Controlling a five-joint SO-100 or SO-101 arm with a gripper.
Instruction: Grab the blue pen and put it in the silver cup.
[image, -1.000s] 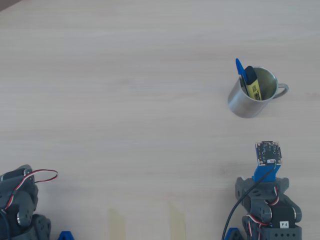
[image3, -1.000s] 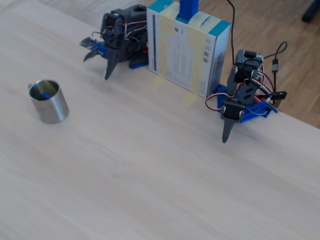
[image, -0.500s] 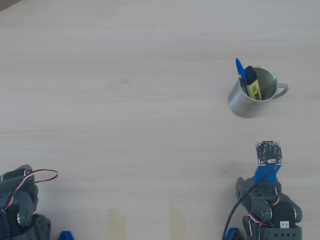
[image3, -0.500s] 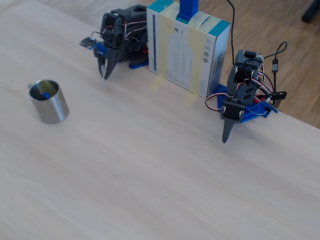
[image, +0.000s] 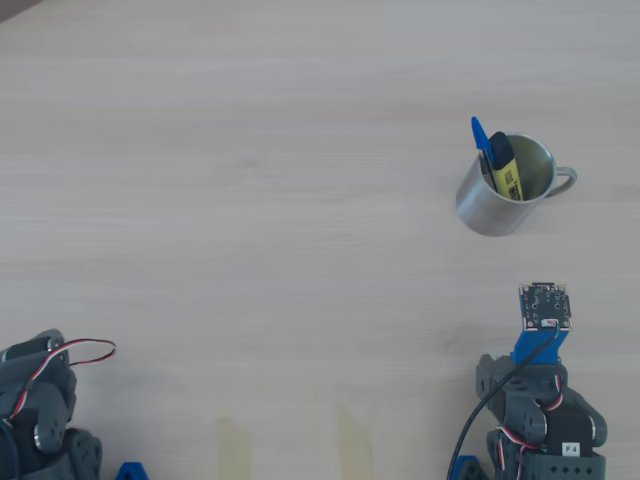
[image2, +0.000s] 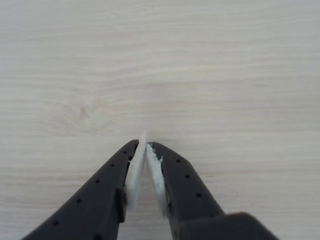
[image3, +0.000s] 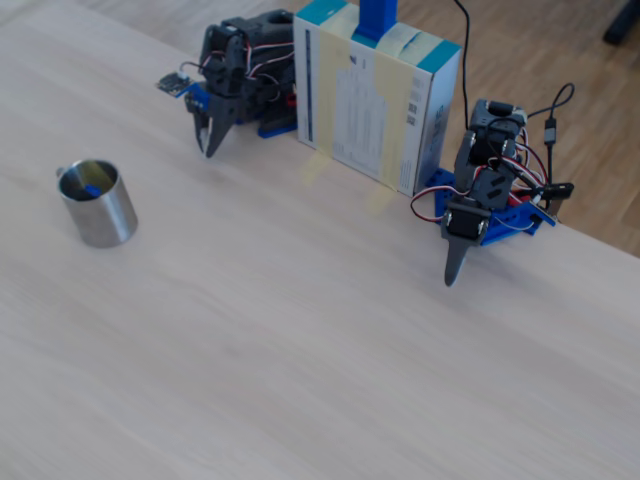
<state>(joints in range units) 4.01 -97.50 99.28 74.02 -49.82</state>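
Pale wood bench carries two arms; the active one's gripper is clenched on nothing. One silver cup stands toward the overhead view's right edge, holding one blue pen and one yellow marker.

Blue pen stands inside upright silver cup.

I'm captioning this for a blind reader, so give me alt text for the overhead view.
A silver cup on a pale wooden table holds the blue pen and a yellow marker. A folded robot arm sits below it, apart from the cup.
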